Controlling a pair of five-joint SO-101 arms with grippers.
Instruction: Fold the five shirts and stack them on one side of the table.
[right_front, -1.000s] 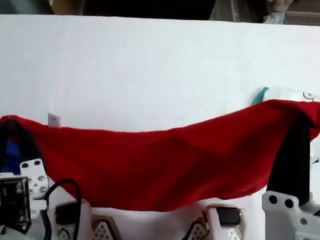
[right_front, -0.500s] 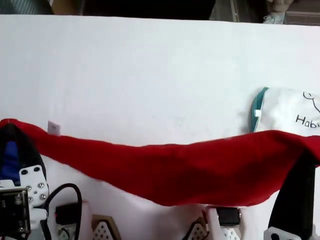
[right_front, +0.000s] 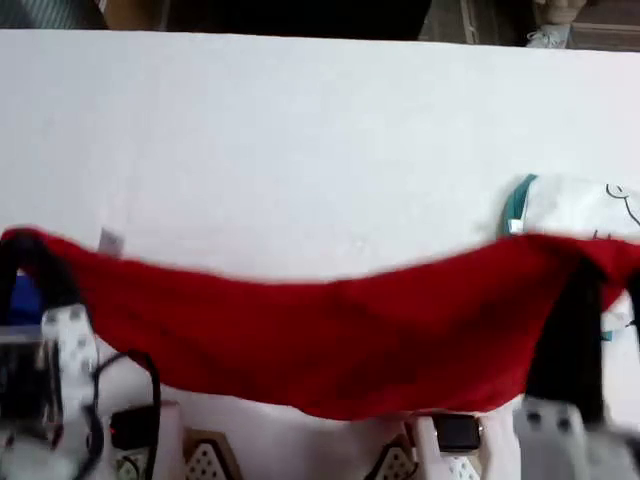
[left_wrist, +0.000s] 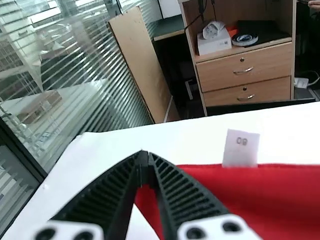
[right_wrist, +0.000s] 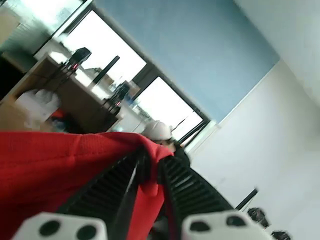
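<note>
The red shirt (right_front: 340, 320) hangs stretched between both arms above the near edge of the table (right_front: 300, 130). The left gripper (left_wrist: 145, 172) pinches one end with its fingers pressed together, and the right gripper (right_wrist: 150, 172) pinches the other end the same way. A white shirt (right_front: 575, 205) lies at the right edge, so I think both arms should lower together with the cloth tight, so that it lands flat and beside that shirt, not on it.

red shirt (right_front: 340, 340), white table (right_front: 300, 130), white teal-trimmed shirt (right_front: 575, 207)
</note>
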